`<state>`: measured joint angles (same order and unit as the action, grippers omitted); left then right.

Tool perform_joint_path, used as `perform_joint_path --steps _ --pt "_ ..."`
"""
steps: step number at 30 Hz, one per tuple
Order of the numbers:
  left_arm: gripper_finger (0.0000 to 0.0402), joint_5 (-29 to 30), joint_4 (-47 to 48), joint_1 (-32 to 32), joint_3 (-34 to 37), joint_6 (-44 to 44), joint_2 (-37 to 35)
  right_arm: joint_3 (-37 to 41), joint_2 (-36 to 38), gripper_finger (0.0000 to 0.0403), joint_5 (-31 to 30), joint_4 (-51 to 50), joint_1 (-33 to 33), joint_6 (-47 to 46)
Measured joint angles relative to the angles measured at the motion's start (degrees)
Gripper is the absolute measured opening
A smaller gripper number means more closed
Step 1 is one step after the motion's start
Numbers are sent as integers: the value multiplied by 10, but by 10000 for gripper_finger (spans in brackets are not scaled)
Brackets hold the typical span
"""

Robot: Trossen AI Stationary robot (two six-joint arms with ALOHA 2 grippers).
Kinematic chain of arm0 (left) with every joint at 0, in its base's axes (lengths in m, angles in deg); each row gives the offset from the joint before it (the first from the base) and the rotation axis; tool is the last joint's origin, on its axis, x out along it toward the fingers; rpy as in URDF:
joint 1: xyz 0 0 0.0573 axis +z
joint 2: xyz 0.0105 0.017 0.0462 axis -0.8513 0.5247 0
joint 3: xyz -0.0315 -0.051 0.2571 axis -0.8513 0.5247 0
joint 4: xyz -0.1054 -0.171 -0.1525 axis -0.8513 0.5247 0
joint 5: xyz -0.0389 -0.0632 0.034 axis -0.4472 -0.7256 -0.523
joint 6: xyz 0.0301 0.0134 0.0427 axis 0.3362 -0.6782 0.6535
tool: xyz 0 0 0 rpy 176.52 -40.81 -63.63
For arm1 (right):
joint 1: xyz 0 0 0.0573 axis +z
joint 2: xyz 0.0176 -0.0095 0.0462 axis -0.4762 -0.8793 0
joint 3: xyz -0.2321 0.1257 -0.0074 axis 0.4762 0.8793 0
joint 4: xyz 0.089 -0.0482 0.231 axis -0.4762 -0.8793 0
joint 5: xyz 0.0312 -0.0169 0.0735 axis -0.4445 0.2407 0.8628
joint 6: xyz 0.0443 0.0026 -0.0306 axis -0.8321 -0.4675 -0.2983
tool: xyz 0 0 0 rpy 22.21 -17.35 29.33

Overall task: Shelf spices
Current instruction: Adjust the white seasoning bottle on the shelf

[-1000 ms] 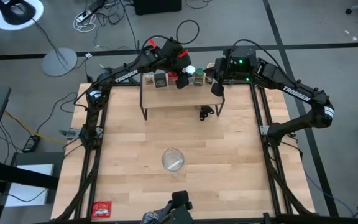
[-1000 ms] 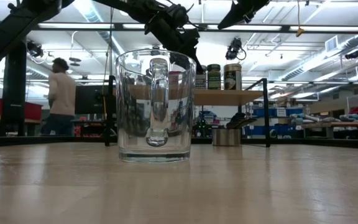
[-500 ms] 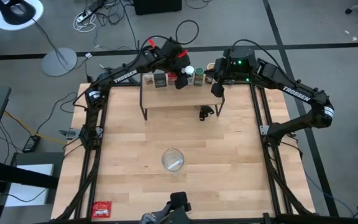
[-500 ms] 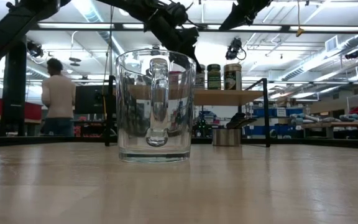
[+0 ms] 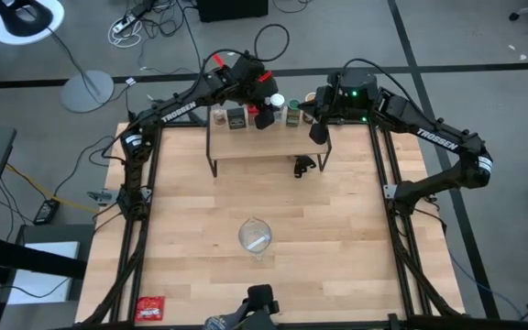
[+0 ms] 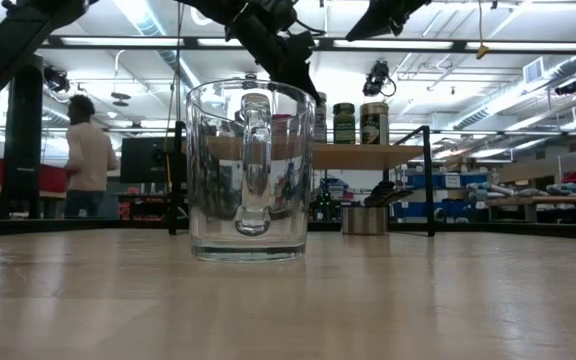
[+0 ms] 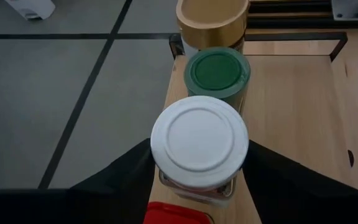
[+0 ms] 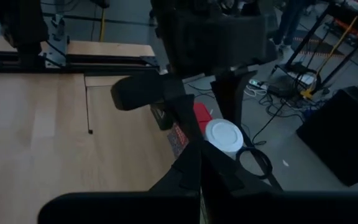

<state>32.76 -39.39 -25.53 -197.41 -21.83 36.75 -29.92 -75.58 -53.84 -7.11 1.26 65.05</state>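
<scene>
Worktop (image 5: 337, 229): light wood planks, dark rails down both long sides. Near edge has a flat red packet (image 5: 150, 309) at the corner; a clear glass mug (image 6: 251, 170) sits mid-worktop & fills the low view. Farther back, the shelf (image 5: 269, 145), wood plank top on thin black legs, w/ a dark clip-like item (image 5: 302, 166) just in front of it.

Spices in a row along the shelf's far edge: tan-lidded jar (image 5: 218, 116), dark green tin (image 5: 236, 118), red tin (image 5: 254, 115), white-lidded jar (image 7: 199, 144), green-lidded jar (image 7: 217, 73), then a gold-rimmed jar (image 7: 212, 23) at the end.

Left tool (image 7: 199, 168) holds the white-lidded jar, fingers spread on either side of it. Right tool (image 5: 319, 130) clenched, holding nothing, above the shelf's right end.

Room: grey floor w/ cables, a lamp base (image 5: 87, 91); a person (image 6: 88, 155) stands far back in the low view.

Vs 1 s ago: left arm sits slightly farther back; person has shifted a bit left; white-lidded jar raised slightly, other spices unmoved.

Hard to see: mug hides the shelf's left half in the low view; red tin cut off in the left wrist view; right wrist view very dark.
</scene>
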Motion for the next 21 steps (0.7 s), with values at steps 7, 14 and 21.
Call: perform_joint_path --steps 7,14,21 --pt "234 5 1 0 0 -4 1 0 0 0 -13 0 6 0" --pt "234 3 -3 0 8 -5 3 0 0 0 -15 1 6 0" --pt "252 -3 1 1 35 -5 4 0 0 0 -15 1 10 0"
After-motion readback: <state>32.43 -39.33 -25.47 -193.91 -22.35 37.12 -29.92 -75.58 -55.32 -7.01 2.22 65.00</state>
